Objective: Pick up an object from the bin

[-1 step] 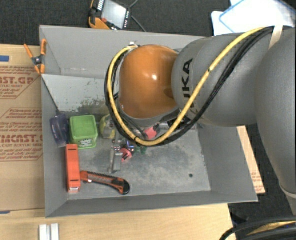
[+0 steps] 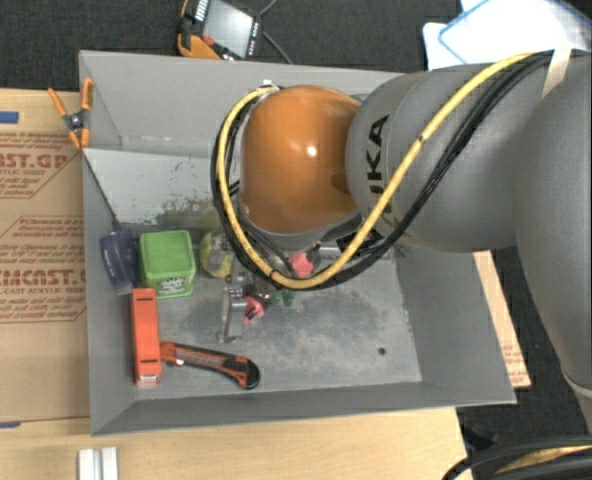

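Observation:
My gripper (image 2: 234, 320) hangs below the orange dome, over the bin floor left of centre. A small red and pink thing (image 2: 254, 308) lies right against it; whether it is held I cannot tell. A pale yellow-green rounded thing (image 2: 214, 254) sits just above and left of the gripper, partly hidden by the cables. A green square box (image 2: 166, 263) stands further left. An orange and black utility knife (image 2: 212, 363) lies on the floor just below the gripper.
An orange rectangular block (image 2: 144, 338) lies along the left wall, with a blue-grey thing (image 2: 119, 258) above it. Another pink thing (image 2: 301, 264) shows under the dome's edge. The arm and dome cover the back and right of the bin.

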Controlling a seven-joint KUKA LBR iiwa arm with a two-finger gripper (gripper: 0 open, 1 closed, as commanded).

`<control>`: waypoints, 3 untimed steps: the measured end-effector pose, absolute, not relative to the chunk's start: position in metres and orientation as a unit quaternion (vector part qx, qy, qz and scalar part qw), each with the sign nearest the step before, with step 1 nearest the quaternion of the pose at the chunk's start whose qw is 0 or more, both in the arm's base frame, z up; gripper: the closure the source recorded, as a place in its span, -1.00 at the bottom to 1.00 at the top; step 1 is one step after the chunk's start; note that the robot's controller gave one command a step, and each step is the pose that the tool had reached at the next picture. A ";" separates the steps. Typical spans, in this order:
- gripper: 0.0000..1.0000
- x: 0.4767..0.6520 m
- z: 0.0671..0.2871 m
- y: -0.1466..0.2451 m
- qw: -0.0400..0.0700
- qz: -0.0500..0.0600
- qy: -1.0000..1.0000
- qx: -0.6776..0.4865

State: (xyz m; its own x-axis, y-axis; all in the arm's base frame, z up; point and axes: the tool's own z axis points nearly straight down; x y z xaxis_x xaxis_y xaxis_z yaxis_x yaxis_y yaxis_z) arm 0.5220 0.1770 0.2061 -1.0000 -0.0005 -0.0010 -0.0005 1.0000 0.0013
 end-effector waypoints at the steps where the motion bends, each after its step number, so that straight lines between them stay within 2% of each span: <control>1: -1.00 0.488 0.072 0.124 0.000 0.001 0.999 0.049; 2: -1.00 0.480 0.127 0.140 0.008 0.003 1.000 0.010; 3: -1.00 0.490 0.062 0.125 0.006 0.003 0.999 0.048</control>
